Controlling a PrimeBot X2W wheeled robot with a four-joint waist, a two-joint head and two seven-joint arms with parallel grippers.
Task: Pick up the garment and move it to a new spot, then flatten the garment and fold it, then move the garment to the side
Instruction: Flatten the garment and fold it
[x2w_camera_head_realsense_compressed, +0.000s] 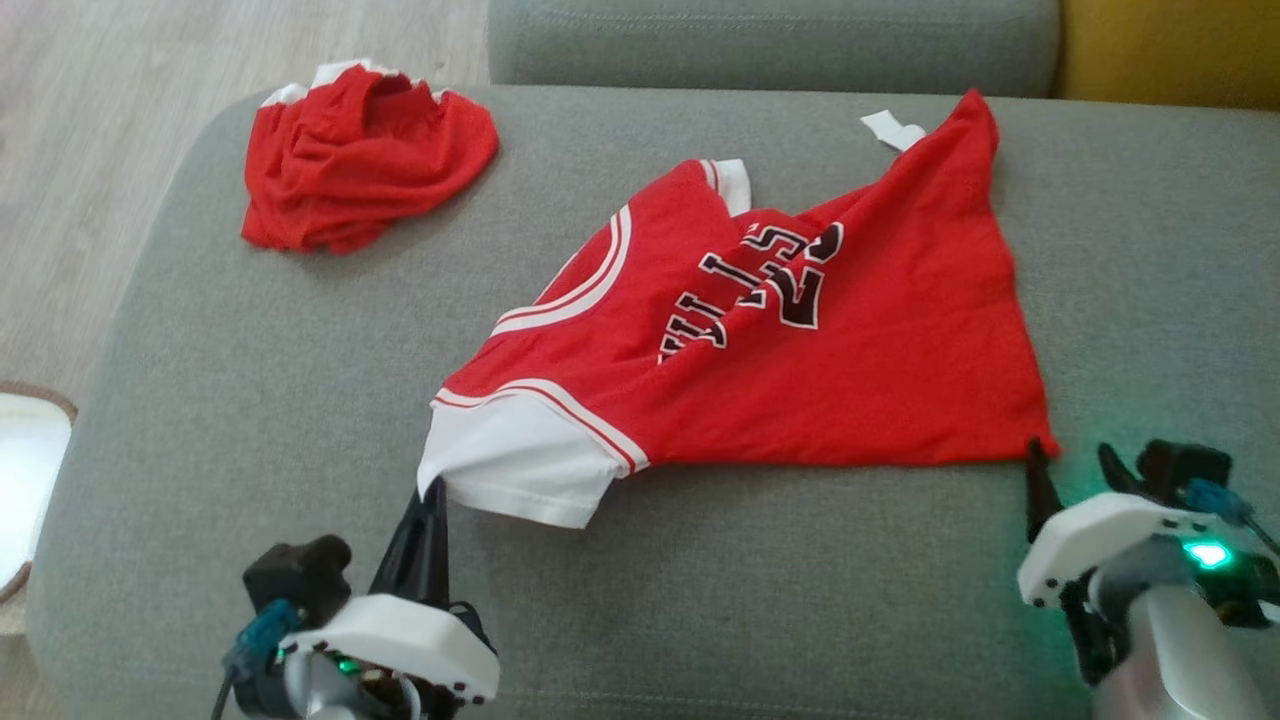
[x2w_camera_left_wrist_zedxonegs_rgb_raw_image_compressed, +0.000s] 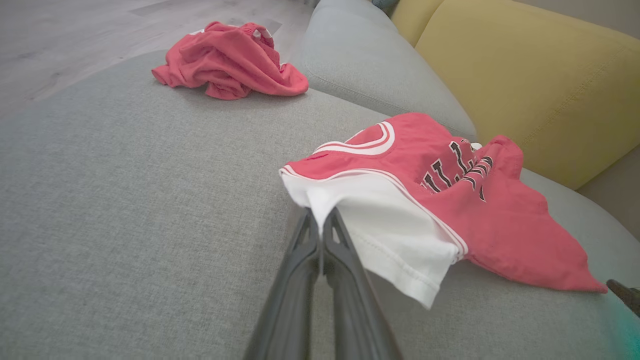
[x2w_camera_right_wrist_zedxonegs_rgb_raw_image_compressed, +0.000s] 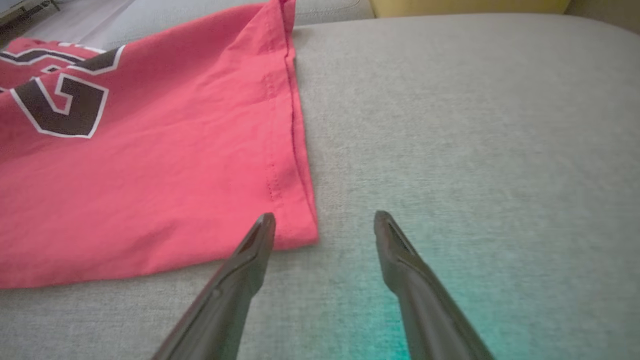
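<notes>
Reference for all positions: broad grey woven-fabric sofa seat (x2w_camera_head_realsense_compressed: 250, 400).

Task item: red basketball jersey (x2w_camera_head_realsense_compressed: 800, 380) with white trim and black lettering. Spread loosely across the middle of the seat, lettering uppermost, wrinkled and partly bunched toward the seat's far edge. Stitched hem toward the seat's right side. White sleeve (x2w_camera_head_realsense_compressed: 520, 465) toward the seat's near left, raised slightly off the upholstery.

Left gripper (x2w_camera_head_realsense_compressed: 433, 492): at the near left of the seat. Two long dark fingers pressed fully together and pinching the lower edge of the white sleeve, with cloth draped over the tips.

Right gripper (x2w_camera_right_wrist_zedxonegs_rgb_raw_image_compressed: 324, 217): at the near right of the seat. Fingers spread wide, gripping nothing. One fingertip (x2w_camera_right_wrist_zedxonegs_rgb_raw_image_compressed: 267, 222) at the jersey's near hem corner; contact with the cloth not determinable. Other fingertip over bare upholstery, beside the hem and clear of it. Green glow from the gripper's lamp cast on the seat beneath.

Other items:
- Crumpled red garment (x2w_camera_head_realsense_compressed: 360, 165) with white trim, heaped at the seat's far left corner, well apart from the jersey.
- Grey backrest cushion (x2w_camera_head_realsense_compressed: 770, 40) along the seat's far edge.
- Mustard-yellow cushion (x2w_camera_head_realsense_compressed: 1170, 50) beyond the seat's far right corner.
- Pale wood floor (x2w_camera_head_realsense_compressed: 100, 100) beyond the seat's left side.
</notes>
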